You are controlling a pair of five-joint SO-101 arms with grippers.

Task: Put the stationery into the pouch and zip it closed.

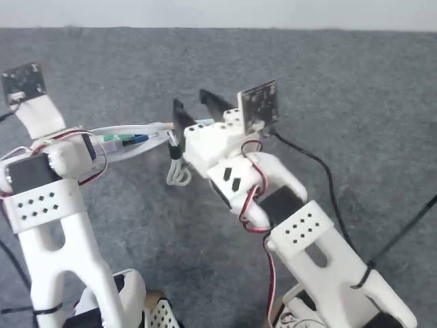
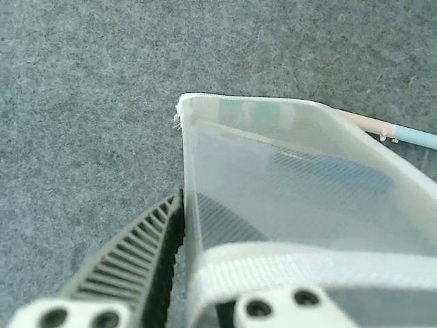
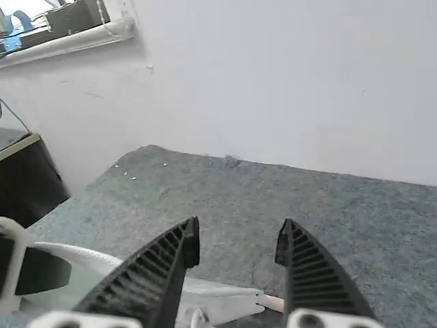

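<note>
— Overhead, what surrounds the two arms?
— Grey, felt-like matting covers the table and a pale wall rises behind it. A black cable trails past the right arm. In the high view that arm's white body stands in front of the pouch's far end.
— And the pouch itself?
— The pouch is a soft, translucent sleeve with a fine mesh pattern and a white woven band. It is held up between the two arms. Green and blue stationery shows through its wall. A white looped cord hangs at its end, below the right arm's wrist. In the left wrist view a slim beige and pale-blue strip runs beyond the pouch's far edge; pen or zip tape, it cannot be told.
— What of the grippers?
— The left gripper is clamped on the pouch's edge, its ribbed black finger pressed against the wall. The right gripper holds nothing. Its jaws stand moderately apart near the pouch's end, with matting visible between the ribbed black fingers
</note>
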